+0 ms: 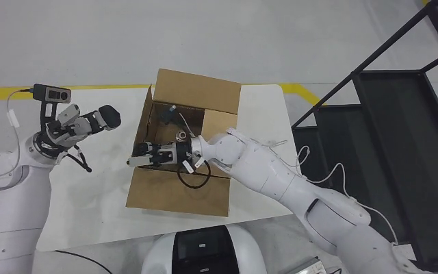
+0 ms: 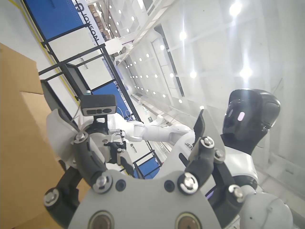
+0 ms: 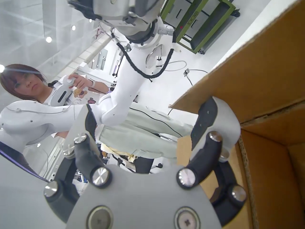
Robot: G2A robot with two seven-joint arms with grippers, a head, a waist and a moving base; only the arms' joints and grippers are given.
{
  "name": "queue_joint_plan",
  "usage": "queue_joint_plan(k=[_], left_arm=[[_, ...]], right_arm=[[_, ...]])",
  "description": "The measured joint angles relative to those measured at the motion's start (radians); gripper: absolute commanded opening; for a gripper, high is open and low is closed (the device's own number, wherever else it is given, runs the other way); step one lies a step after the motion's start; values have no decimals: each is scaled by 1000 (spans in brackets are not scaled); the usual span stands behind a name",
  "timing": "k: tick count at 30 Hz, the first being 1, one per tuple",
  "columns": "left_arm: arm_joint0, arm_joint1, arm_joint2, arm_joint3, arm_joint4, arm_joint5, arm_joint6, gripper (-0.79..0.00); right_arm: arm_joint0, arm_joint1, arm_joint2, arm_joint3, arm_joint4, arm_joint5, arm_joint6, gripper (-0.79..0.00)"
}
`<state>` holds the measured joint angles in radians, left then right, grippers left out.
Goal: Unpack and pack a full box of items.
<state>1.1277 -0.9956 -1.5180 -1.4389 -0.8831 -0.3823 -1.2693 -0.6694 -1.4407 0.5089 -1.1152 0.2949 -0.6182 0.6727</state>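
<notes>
An open cardboard box (image 1: 179, 194) stands in the middle of the white table (image 1: 82, 212), its flaps folded outward. My right arm's dark wrist camera with a cable (image 1: 166, 113) is over the box near the far wall. My right arm stretches across the box, and its gripper (image 1: 139, 156) (image 3: 150, 106) is at the box's left wall, open. One of its fingers (image 3: 214, 117) is right beside the edge of a box flap (image 3: 257, 77), and nothing is between the fingers. My left gripper (image 1: 108, 116) (image 2: 128, 117) hangs above the table left of the box, open and empty, with the box wall (image 2: 21, 144) beside it.
Bare table surface lies left of and in front of the box. A black metal stair frame (image 1: 369, 130) stands off the table's right side. A yellow line (image 1: 102, 87) runs across the floor behind. A green rack (image 3: 197, 20) stands farther off.
</notes>
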Motion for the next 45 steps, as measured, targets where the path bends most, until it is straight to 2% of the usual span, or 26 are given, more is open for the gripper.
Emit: queue_joint_plan(k=[6,12,18,22,26,29,35,40,45], left_arm=[[-31,-1,35,24,92,24,17,0],[-63,0,53,74,266,-16,92,0],[-77,-2,79,116,369,-37,156,0],[-70,-3,78,112,376,-43,189,0],[-65,2,71,128,469,-36,246,0],[-70,2,82,160,547,-11,299,0],[-102,-8,142,258,611,12,339,0],[-151,-27,223,351,616,21,314,0],[-169,-35,266,386,582,23,218,0]], right_arm=[[51,-66,-51,117,22,-37,14,0],[63,-97,-53,193,48,-78,48,0],[62,-110,-39,200,58,-81,84,0],[58,-116,-30,195,59,-76,100,0],[57,-116,-10,194,47,-74,103,0],[44,-102,20,163,40,-74,117,0],[-33,-37,141,40,10,-49,146,0],[-155,37,294,-136,-70,29,147,0],[-297,92,436,-334,-132,117,156,0]])
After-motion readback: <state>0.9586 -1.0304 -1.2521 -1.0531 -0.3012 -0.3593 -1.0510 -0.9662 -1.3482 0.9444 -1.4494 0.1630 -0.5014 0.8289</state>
